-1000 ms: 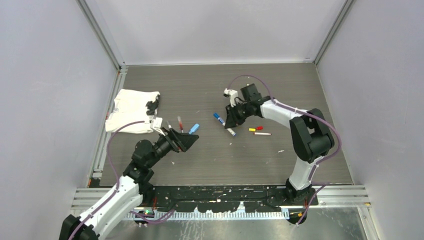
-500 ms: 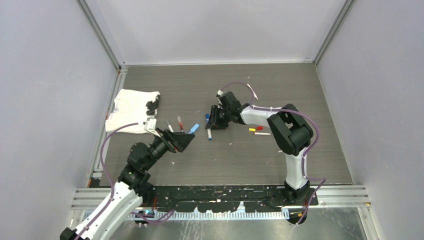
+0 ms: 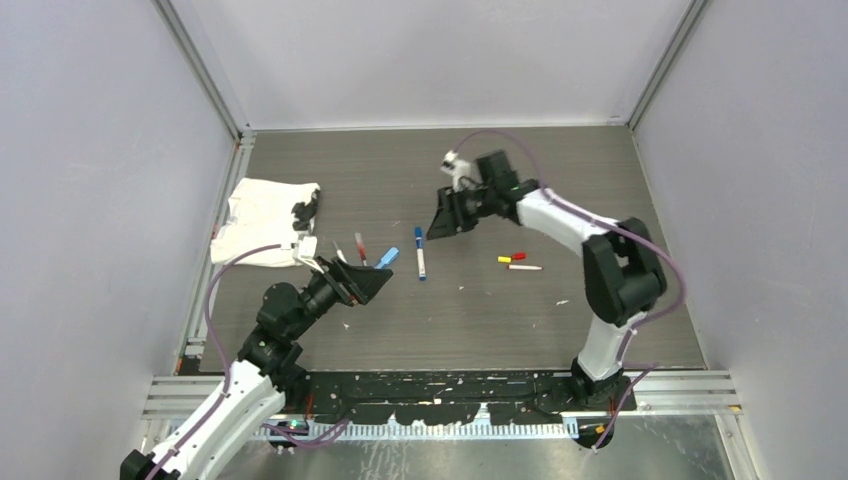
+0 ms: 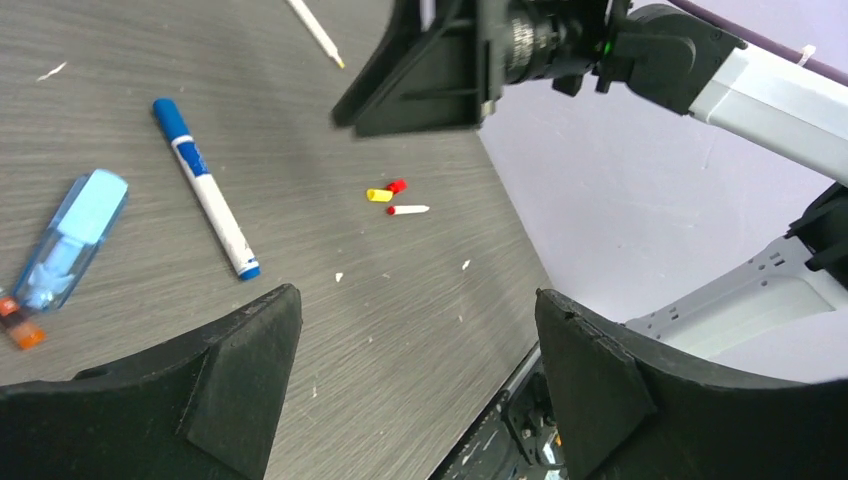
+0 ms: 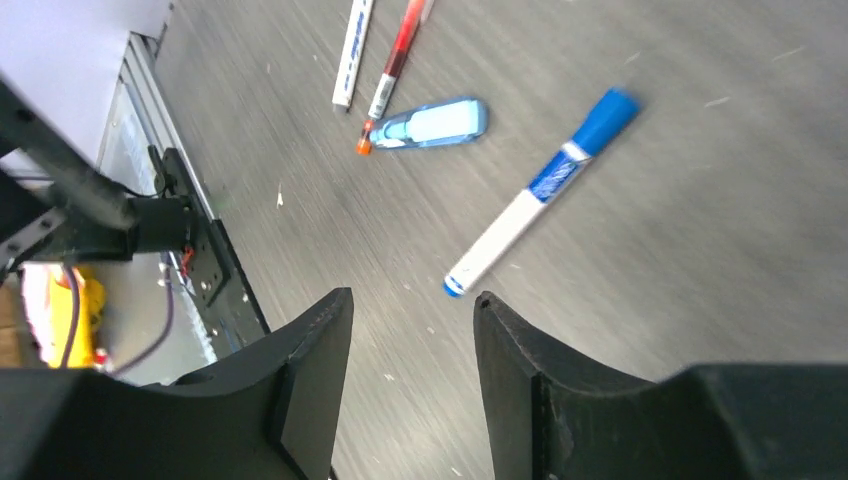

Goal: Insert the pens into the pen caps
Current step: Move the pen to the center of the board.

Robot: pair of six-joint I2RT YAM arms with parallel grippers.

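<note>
While the left hand (image 3: 378,283) is kept wide open and empty near the light-blue piece (image 3: 387,258) toward the worktop's (image 3: 480,320) left edge, the blue pen (image 3: 420,252), gripped a second ago, has been laid down at the worktop's middle, seemingly capped. The right hand (image 3: 440,222) has been drawn back toward the far edge, its fingers (image 5: 300,400) parted and empty; the yellow cap (image 3: 505,259), red cap (image 3: 518,256) and a thin white pen (image 3: 524,267) are left waiting nearer the right edge.
</note>
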